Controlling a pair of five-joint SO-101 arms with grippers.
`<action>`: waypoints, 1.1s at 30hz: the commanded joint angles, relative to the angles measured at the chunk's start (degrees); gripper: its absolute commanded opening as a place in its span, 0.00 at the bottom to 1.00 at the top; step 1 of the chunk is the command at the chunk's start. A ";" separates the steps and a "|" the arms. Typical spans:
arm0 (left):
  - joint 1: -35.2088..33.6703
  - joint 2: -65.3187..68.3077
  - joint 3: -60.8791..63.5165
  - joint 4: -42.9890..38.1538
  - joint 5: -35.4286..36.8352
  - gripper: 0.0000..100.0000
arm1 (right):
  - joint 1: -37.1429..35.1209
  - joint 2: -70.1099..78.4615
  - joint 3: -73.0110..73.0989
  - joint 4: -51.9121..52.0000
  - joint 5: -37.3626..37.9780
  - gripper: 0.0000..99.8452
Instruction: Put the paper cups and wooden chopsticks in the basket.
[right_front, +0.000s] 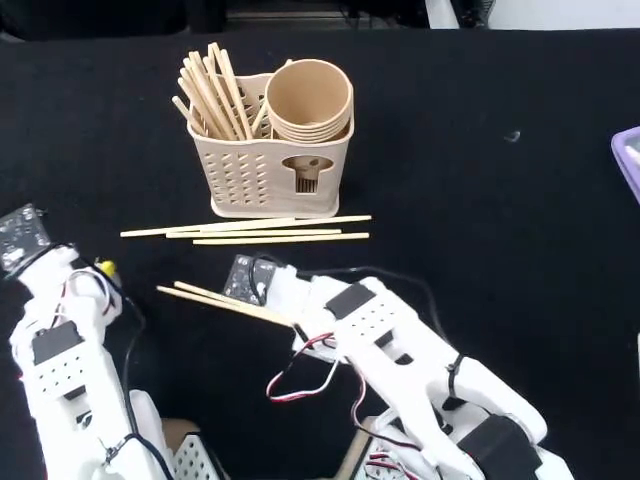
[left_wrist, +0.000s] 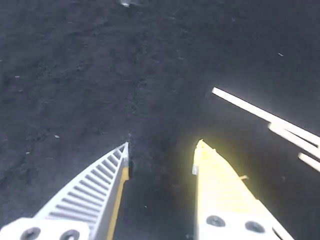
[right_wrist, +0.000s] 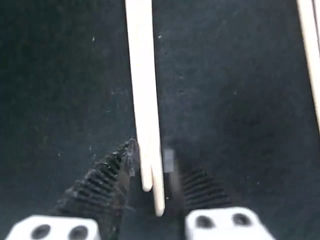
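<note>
Loose near one end between the right gripper's opening fingers: two chopsticks (right_wrist: 142, 100), length left free for tipping into the far basket (right_front: 270, 180). Moving on the left, fingers apart, empty: left gripper (left_wrist: 162, 150).

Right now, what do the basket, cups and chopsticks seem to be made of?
The basket looks like moulded plastic, matt beige, with punched slots. The cups: probably paper, matt tan, thin rolled rims. The chopsticks: pale bare wood, likely unvarnished.
</note>
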 joint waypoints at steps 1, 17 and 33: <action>-2.95 -0.44 -0.66 -2.20 2.73 0.21 | -0.18 -2.68 -3.74 1.85 -1.67 0.27; -4.35 -0.44 -0.66 -2.02 4.48 0.21 | -9.58 10.68 -15.87 -6.33 -10.55 0.27; -4.35 -0.44 -0.84 -1.85 4.48 0.21 | -11.43 31.08 -29.32 -1.85 -6.59 0.09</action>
